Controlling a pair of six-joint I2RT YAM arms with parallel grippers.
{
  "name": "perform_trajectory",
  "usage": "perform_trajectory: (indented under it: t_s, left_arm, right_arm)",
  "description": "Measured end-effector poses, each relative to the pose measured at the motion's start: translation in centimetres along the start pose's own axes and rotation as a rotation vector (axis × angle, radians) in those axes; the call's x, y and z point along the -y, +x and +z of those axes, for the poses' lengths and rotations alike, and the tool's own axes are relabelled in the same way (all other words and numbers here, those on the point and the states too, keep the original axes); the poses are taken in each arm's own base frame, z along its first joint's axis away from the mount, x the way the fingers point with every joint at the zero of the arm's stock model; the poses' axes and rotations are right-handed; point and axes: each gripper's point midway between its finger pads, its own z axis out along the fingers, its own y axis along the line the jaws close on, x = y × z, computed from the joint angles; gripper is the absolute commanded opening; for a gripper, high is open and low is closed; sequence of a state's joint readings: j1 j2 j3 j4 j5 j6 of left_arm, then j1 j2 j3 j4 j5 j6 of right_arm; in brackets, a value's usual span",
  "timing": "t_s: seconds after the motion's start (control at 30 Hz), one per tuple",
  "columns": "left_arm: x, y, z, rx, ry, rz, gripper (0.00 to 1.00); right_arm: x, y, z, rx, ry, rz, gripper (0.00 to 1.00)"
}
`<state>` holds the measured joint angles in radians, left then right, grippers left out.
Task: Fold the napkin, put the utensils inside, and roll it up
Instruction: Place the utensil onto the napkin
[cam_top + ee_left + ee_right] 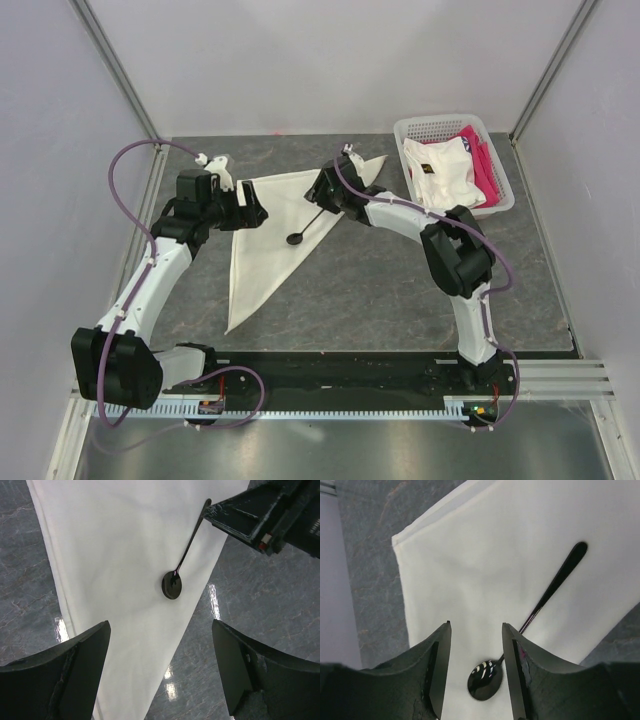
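The cream-white napkin lies folded into a long triangle on the dark table, its point toward the near edge. The black spoon lies on its right part, bowl toward me. My left gripper is open and empty at the napkin's left corner. In the left wrist view it hovers over the napkin with the spoon ahead. My right gripper is open just above the spoon's handle end. In the right wrist view the spoon rests on the napkin, with its bowl showing between the open fingers.
A white plastic basket stands at the back right and holds a white garment and a pink cloth. The right gripper's dark body shows in the left wrist view. Grey walls enclose the table on three sides.
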<state>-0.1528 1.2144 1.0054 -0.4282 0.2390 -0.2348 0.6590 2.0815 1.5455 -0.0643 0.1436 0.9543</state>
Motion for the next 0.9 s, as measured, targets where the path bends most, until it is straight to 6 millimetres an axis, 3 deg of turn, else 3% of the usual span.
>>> perform_trajectory:
  t_s: [0.23,0.9]
  left_arm:
    - [0.2,0.2,0.2,0.001,0.019,0.002,0.89]
    - [0.2,0.4,0.4,-0.009,0.024,-0.001,0.89]
  right_arm:
    - [5.1,1.1,4.1,-0.098,0.035,-0.067,0.55]
    - [6.5,1.6,4.3,-0.103,0.073,-0.042,0.55]
